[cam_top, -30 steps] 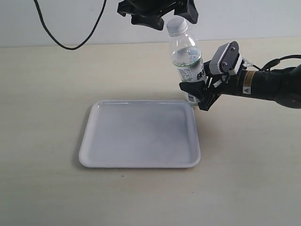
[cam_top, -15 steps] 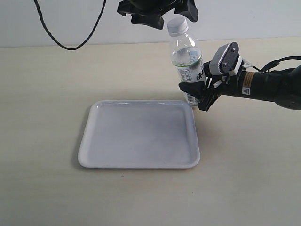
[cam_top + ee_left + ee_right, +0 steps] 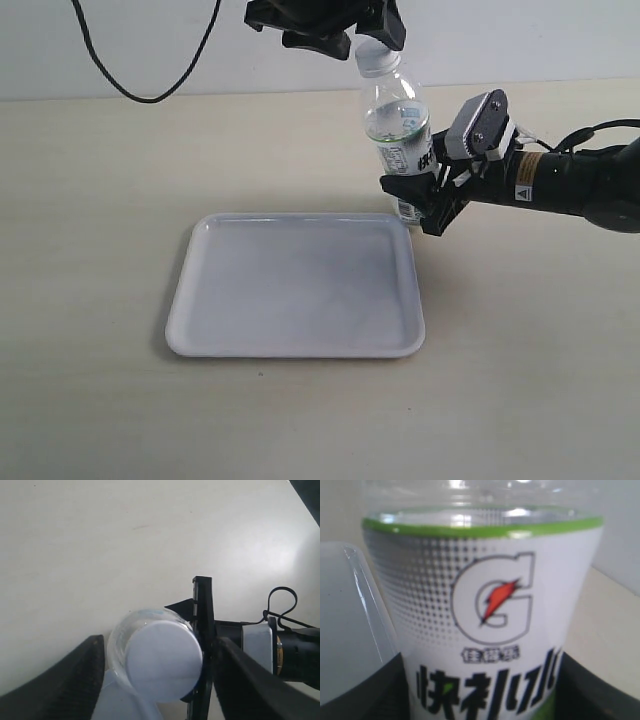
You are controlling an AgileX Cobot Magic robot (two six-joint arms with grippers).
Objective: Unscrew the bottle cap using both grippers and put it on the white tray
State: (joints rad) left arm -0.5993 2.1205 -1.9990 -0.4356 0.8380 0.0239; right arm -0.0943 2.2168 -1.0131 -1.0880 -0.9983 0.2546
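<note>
In the exterior view the white tray (image 3: 295, 285) lies flat on the table (image 3: 90, 200), at about 7 o'clock from the bottle (image 3: 396, 125) and just beside its lower end. The left gripper (image 3: 350, 35) enters from 12 o'clock, and most of its body is cut off by the frame edge. The bottle cap (image 3: 373, 60) is on the neck, directly beneath this gripper. The left wrist view looks straight down on the cap (image 3: 164, 666). The jaws stand wide, one finger (image 3: 55, 680) to each side, with a gap showing between each and the cap. The bottle's long axis is close to vertical, its top leaning slightly toward 11 o'clock, so the closing line must cross the cap square to that axis. The left arm is the nearer one for the cap. The right gripper (image 3: 428, 197) reaches in from 3 o'clock, and its jaws are clamped on the labelled lower body of the bottle. Judgement: the cap grasp is not yet made. The bottle base is hidden behind the right jaws, so contact with the table cannot be determined. Nor can the cap's ribbing or any loosening.
</note>
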